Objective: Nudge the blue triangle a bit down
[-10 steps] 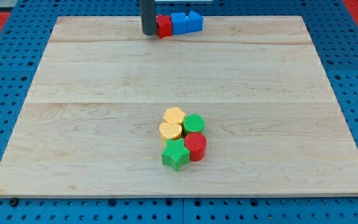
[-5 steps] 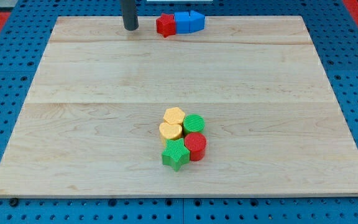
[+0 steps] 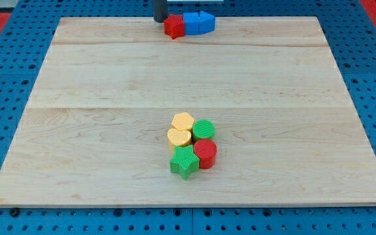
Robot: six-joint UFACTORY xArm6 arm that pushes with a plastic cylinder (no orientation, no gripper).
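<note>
The blue triangle (image 3: 205,23) lies at the board's top edge, at the right end of a row with a blue square block (image 3: 190,24) and a red star (image 3: 173,27). The three touch one another. My tip (image 3: 160,19) is at the board's top edge, just up and left of the red star, two blocks away from the blue triangle.
A cluster sits below the board's middle: a yellow hexagon (image 3: 183,121), a yellow heart (image 3: 179,137), a green cylinder (image 3: 203,129), a red cylinder (image 3: 205,153) and a green star (image 3: 185,162). The wooden board (image 3: 77,130) rests on a blue pegboard.
My tip went left away from the red star, then came back right and up to the top edge beside it. The top row of blocks has barely shifted.
</note>
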